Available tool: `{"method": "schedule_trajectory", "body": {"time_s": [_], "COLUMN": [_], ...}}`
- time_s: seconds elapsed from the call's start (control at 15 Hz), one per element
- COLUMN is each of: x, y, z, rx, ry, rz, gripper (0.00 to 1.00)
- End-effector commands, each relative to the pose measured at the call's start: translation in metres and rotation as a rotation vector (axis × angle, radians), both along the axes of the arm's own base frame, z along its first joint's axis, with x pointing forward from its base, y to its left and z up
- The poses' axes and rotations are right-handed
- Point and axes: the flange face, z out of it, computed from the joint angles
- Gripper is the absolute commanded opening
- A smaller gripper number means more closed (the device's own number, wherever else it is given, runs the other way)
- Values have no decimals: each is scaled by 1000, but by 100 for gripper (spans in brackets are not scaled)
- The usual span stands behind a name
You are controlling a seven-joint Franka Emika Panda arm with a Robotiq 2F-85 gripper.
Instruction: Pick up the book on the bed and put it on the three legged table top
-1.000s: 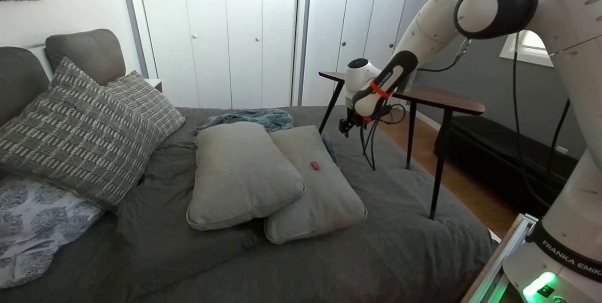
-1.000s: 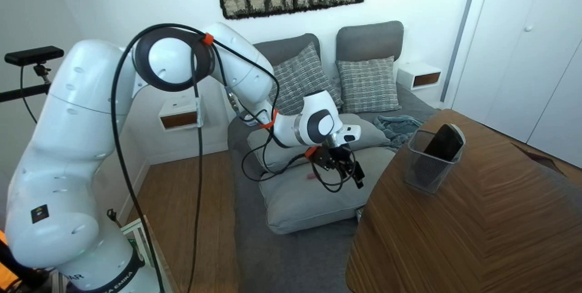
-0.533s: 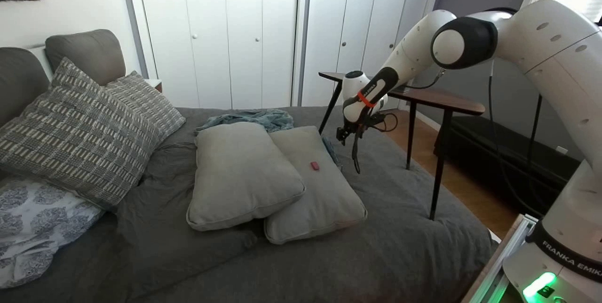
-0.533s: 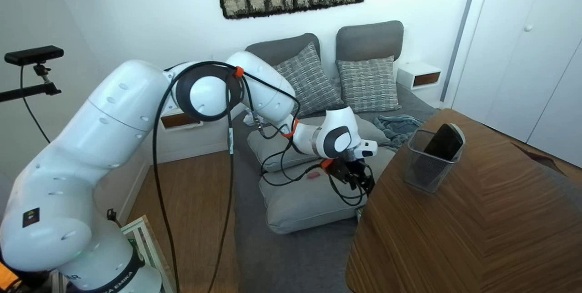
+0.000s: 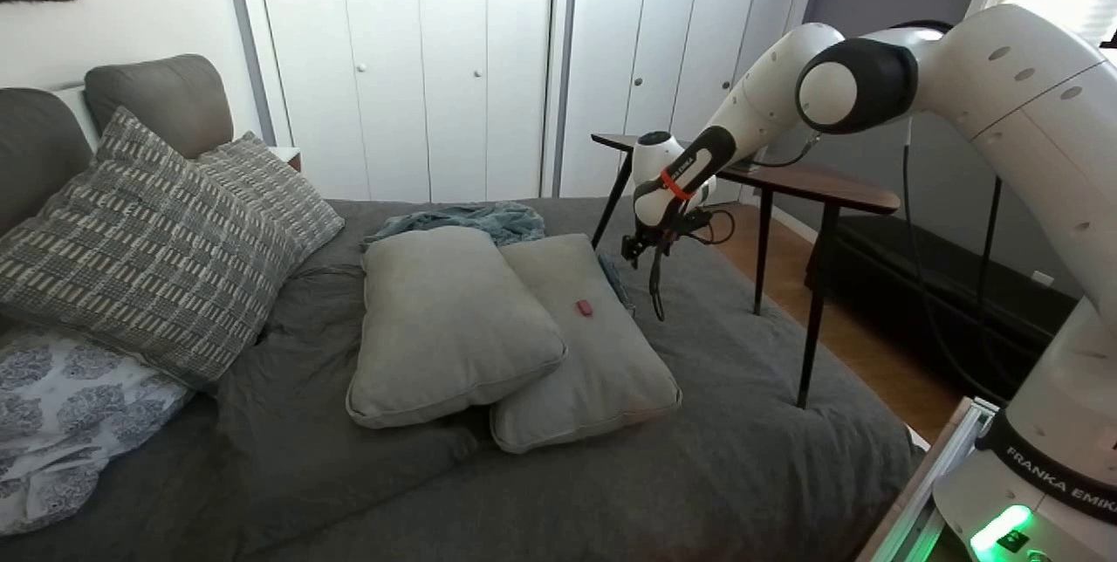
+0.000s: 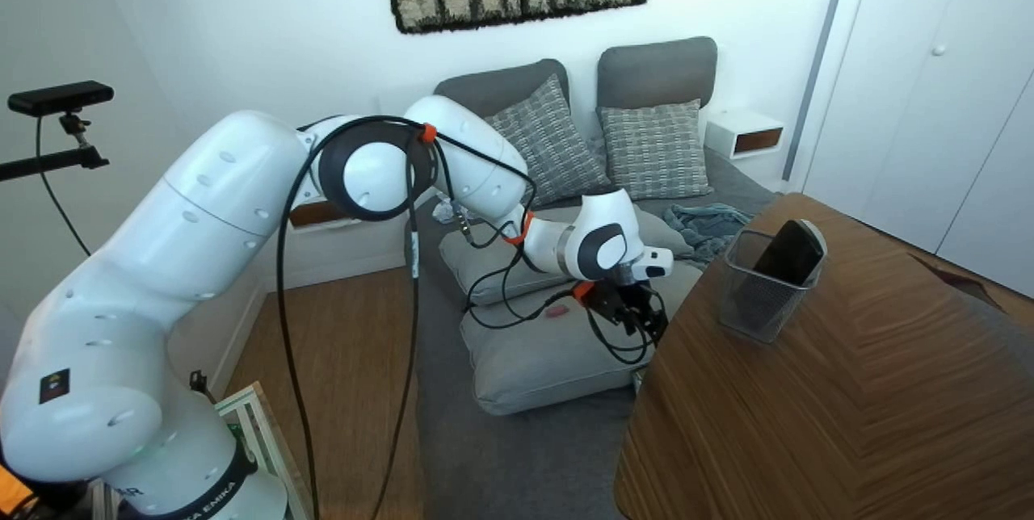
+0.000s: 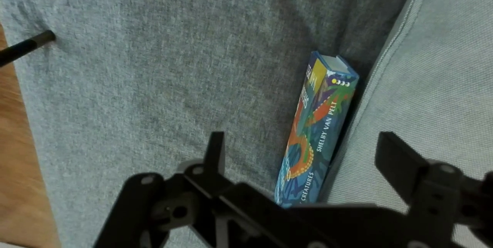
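Observation:
The book (image 7: pixel 317 136), thick with a blue and orange cover, stands spine up on the grey bed (image 7: pixel 173 67), against the edge of a light grey pillow (image 7: pixel 435 98). Its lower end is hidden behind my gripper. My gripper (image 7: pixel 301 134) is open and empty; its fingers appear on either side of the book, apart from it. In an exterior view my gripper (image 5: pixel 637 250) hangs above the bed beside the pillows, and the book is partly hidden. The dark brown three legged table top (image 5: pixel 820 182) is behind it; the table top also shows in an exterior view (image 6: pixel 808 423).
A wire mesh basket (image 6: pixel 763 286) holding a dark object stands on the table top. Slim table legs (image 5: pixel 816 318) stand on the bed near my gripper. A small red object (image 5: pixel 584 307) lies on the pillow. Loose cables (image 6: pixel 622 342) hang from my wrist.
My arm has reached out and lowered, bringing the gripper down towards the bed and the table's side. Most movement came before the half-second frames; since then it has shifted only slightly.

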Motion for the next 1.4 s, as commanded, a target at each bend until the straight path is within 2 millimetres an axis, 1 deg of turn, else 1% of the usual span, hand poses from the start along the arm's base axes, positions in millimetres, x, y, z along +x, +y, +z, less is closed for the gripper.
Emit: {"method": "schedule_trajectory", "body": {"time_s": [0.0,0.13,0.33,0.73,1.0,1.33], "x": [10,16,26,41,50,55], "y": [-11,-18,-24,-39,-37,-39], "z": [-6,-12,-28,-66,-92,-118], "rx": [11,27,46,91,137,109], "ry": [-58,-95,-137,-167,-182,-175], "rz": [-10,-2,-8,-56,-109,-129], "gripper": [100,100,100,100,100,100]}}
